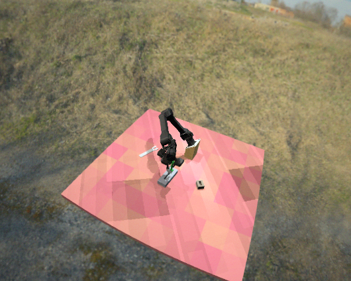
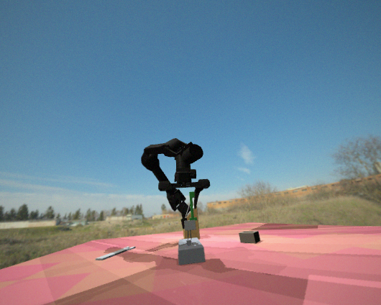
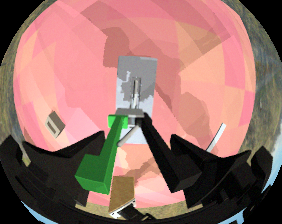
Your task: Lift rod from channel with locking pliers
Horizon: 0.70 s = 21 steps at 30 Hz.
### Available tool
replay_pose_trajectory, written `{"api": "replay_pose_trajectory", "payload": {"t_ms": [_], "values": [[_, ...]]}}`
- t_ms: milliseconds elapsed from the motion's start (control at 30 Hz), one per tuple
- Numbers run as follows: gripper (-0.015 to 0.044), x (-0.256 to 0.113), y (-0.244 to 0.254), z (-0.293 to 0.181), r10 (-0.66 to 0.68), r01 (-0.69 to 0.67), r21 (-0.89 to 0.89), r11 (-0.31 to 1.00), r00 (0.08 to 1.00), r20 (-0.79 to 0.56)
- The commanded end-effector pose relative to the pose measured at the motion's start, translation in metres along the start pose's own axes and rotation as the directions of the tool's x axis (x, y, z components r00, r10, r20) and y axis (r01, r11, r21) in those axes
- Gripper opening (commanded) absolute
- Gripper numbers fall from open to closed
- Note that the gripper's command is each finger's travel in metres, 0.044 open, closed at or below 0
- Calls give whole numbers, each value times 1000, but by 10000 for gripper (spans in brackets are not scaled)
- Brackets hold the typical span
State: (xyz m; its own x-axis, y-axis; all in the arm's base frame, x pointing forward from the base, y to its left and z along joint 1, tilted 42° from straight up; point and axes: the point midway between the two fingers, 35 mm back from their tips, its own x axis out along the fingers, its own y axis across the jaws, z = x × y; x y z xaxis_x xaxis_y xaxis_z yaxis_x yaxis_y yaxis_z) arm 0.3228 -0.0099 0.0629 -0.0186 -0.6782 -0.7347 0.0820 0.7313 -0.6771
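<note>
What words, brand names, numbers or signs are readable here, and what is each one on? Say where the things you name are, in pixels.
None: no readable text on the black arm (image 1: 164, 127) (image 2: 157, 160), the green-handled pliers (image 2: 192, 205) (image 3: 99, 167), the grey block (image 1: 163, 181) (image 2: 191, 254) (image 3: 137, 65) or the pink table top (image 1: 187, 232) (image 2: 257, 280) (image 3: 67, 75).
The far buildings (image 2: 27, 224) are too blurred to tell.

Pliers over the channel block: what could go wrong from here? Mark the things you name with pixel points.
The pliers (image 1: 171, 166) (image 2: 193, 206) (image 3: 99, 167), handles spread between the gripper's (image 1: 171, 162) (image 2: 189, 208) (image 3: 138, 165) fingers, have their jaws just above the grey block (image 1: 163, 183) (image 2: 191, 255) (image 3: 137, 67). Slightly off line, a jaw could strike the slot's edge. Squeezing too early might miss the rod.
</note>
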Motion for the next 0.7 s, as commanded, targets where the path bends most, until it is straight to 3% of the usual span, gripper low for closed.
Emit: {"api": "replay_pose_trajectory", "payload": {"t_ms": [0,667], "values": [[322,-2,-3,2,1,-1,8,1000,1000,12],[322,-4,-1,2,1,-1,8,1000,1000,12]]}}
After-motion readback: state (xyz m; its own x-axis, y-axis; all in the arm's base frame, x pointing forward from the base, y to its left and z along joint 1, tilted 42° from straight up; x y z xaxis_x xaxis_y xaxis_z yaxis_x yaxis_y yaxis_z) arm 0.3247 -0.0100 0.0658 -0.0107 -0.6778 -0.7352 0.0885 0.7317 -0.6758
